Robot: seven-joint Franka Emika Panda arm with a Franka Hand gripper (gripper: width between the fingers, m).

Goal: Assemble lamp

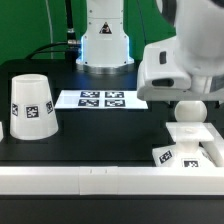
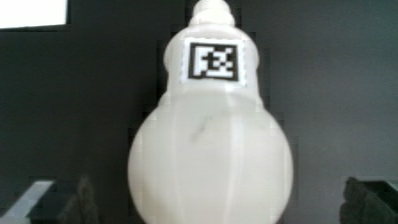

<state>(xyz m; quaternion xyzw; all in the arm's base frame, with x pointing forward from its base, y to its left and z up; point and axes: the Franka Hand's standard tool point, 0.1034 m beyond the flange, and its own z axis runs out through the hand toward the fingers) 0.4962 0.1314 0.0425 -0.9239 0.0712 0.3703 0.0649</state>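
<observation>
The white bulb (image 2: 214, 140) fills the wrist view, its round body nearest the camera and its tagged neck (image 2: 215, 60) pointing away. My gripper (image 2: 210, 205) is open, with one dark finger (image 2: 45, 203) on each side of the bulb's body and a gap to it on both sides. In the exterior view my gripper (image 1: 188, 98) hangs at the right, over the bulb's ball (image 1: 190, 111). The ball sits just above the flat square base (image 1: 190, 150). The cone shade (image 1: 32, 103) stands at the exterior view's left.
The marker board (image 1: 100, 99) lies flat in the middle at the back, in front of the arm's white pedestal (image 1: 105, 45). A white rail (image 1: 90, 180) runs along the table's front edge.
</observation>
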